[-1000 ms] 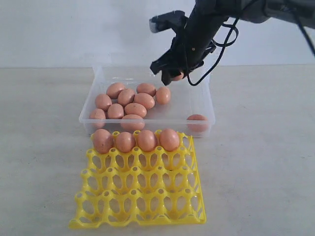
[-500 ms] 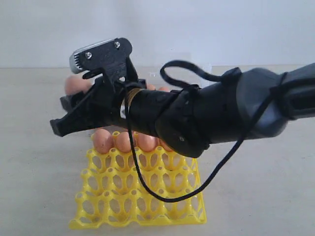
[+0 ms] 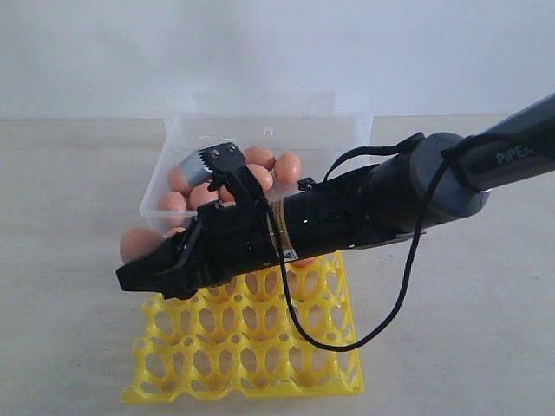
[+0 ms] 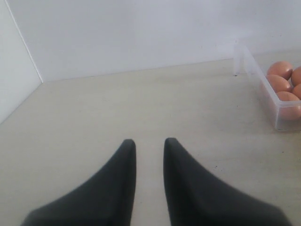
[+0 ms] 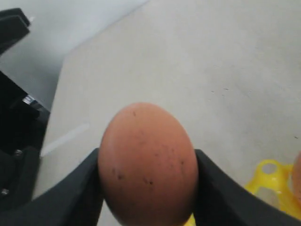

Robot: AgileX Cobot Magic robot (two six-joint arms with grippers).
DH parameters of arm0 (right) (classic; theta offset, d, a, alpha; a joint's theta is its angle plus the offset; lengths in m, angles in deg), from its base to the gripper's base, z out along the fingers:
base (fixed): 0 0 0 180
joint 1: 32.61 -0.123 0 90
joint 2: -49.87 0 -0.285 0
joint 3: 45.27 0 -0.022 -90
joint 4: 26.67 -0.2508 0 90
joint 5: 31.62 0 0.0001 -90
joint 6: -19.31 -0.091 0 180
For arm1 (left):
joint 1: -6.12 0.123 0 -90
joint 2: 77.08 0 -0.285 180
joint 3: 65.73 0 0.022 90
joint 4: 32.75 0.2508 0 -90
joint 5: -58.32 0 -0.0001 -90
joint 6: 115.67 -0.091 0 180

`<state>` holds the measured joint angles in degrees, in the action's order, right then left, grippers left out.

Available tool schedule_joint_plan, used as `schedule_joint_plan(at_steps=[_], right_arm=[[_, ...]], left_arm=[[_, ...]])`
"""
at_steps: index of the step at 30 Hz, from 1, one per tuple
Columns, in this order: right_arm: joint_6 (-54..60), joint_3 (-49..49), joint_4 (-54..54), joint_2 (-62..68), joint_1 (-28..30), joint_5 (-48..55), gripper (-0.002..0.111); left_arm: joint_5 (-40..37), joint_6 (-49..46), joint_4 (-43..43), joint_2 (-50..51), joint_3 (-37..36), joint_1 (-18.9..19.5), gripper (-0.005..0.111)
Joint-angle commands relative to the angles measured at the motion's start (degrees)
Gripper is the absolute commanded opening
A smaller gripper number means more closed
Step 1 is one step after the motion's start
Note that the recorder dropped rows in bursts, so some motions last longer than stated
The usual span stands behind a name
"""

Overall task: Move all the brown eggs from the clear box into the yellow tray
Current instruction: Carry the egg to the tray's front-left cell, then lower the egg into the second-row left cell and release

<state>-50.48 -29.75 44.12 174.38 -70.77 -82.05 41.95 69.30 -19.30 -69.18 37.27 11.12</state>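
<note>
On the table (image 3: pixel 460 329), the tray (image 3: pixel 251 355) lies just in front of the box (image 3: pixel 347 139), whose eggs (image 3: pixel 286 167) cluster in its left half, while the right gripper (image 3: pixel 139 262), stretched across the tray's rear row from the right, grips one egg (image 3: pixel 137 243) above the tray's rear left corner

We count 1 clear rectangular plastic box (image 3: pixel 347 130), 1 bright yellow lattice plastic egg tray (image 3: pixel 260 355) and 1 black robot arm (image 3: pixel 364 208) in the exterior view. Smooth oval brown eggs (image 3: pixel 287 167): 7 showing in the box, plus the held egg (image 3: pixel 137 243) and parts of at least 2 in the tray. The arm hides the rest, so we can't give a total.
</note>
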Motion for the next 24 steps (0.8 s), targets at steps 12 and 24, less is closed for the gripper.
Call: schedule_joint_plan(at_steps=[12,24], right_arm=[[7.6,-4.4,0.2,-0.1,-8.1,29.9,0.0],[6.9,-4.5,0.2,-0.1,-8.1,31.7,0.038]], left_arm=[[0.1,0.1,-0.1,-0.1,-0.2,0.1,0.022],[0.1,0.1,-0.1,-0.1,-0.2,0.1,0.022]])
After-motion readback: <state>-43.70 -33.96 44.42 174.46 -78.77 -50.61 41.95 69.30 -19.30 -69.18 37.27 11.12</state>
